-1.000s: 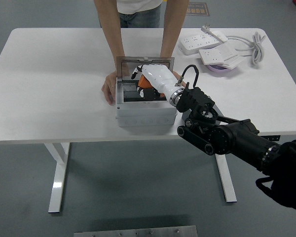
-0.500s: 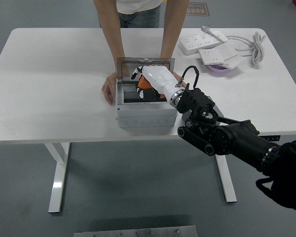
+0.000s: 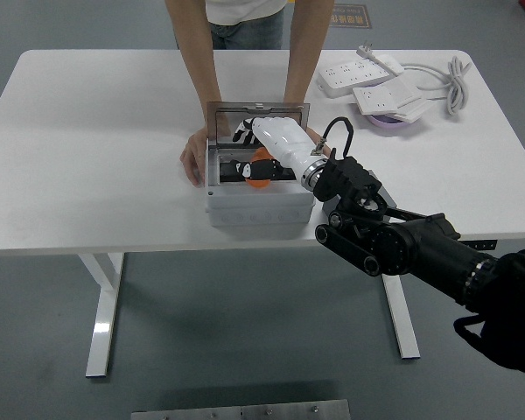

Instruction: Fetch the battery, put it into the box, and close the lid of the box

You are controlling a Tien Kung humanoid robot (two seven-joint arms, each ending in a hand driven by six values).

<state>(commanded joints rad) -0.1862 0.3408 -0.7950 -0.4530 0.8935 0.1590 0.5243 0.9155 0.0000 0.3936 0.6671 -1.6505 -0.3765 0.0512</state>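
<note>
Near table (image 3: 87,131) front edge, at its middle: grey box (image 3: 258,206), lid (image 3: 258,114) upright at rear. Right hand (image 3: 276,140), white-shelled, reaches into box from right. Battery (image 3: 255,168), orange, lies inside box, just under and in front of dark fingertips (image 3: 242,131); fingers look relaxed, contact with battery cannot tell. Battery long axis unclear. Person's hand (image 3: 192,157) braces box left side; other forearm behind lid.
</note>
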